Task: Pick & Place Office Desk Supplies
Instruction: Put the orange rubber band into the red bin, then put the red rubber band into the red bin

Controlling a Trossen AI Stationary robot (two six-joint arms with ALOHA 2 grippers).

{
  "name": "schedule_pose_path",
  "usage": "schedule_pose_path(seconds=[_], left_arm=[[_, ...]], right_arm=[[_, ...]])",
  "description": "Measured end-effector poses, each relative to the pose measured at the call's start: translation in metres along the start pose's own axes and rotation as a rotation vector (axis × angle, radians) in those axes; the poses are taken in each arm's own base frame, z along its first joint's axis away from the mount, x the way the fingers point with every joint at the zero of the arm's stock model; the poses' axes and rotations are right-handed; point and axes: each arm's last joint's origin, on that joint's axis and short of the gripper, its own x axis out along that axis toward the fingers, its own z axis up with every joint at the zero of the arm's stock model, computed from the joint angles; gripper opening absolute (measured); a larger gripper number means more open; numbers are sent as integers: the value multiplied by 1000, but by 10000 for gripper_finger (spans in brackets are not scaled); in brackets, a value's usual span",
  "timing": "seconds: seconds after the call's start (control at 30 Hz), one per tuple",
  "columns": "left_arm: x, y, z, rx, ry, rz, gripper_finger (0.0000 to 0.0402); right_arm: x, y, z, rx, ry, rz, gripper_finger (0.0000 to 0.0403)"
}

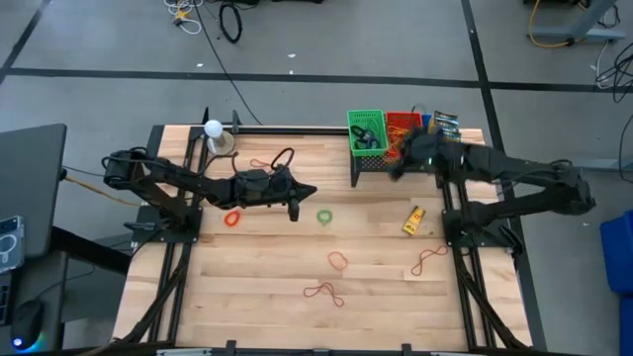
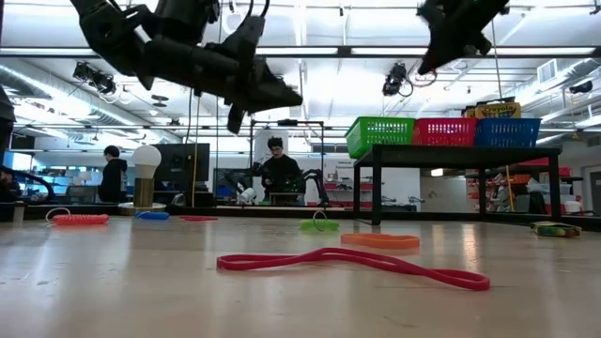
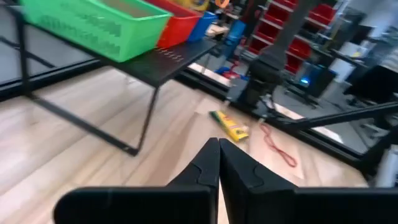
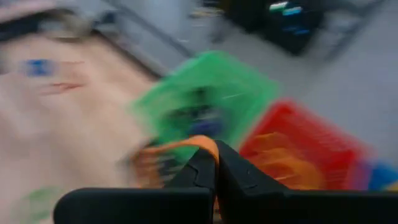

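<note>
Right tool (image 1: 401,166) closed on what seems an orange band (image 4: 186,144), near the red basket — release pending. Left tool (image 1: 293,210) closed, empty — green ring (image 1: 324,217) just beside.

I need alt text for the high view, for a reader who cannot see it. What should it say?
Seen from above, a wooden table with two dark robot arms: the left gripper hangs shut over the table's middle, the right gripper shut beside the green basket and red basket on a rack. Red rubber bands, a green ring and a yellow crayon box lie scattered.
</note>
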Motion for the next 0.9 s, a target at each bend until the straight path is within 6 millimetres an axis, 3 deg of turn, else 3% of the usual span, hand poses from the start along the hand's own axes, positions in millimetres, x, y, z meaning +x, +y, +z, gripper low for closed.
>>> schedule_pose_path(seconds=[0.17, 0.33, 0.53, 0.9], left_arm=[[-2, 5, -5, -1, -9, 84, 12], [-1, 6, -7, -7, -3, 97, 11], [-2, 4, -8, -6, -5, 108, 12], [-2, 5, -8, -6, 2, 110, 12]], right_arm=[[30, -44, 12, -74, 48, -220, 4], [67, -73, 6, -69, 194, -249, 4], [97, -86, 0, -1, 285, -239, 19], [99, -87, 0, 42, 279, -292, 146]])
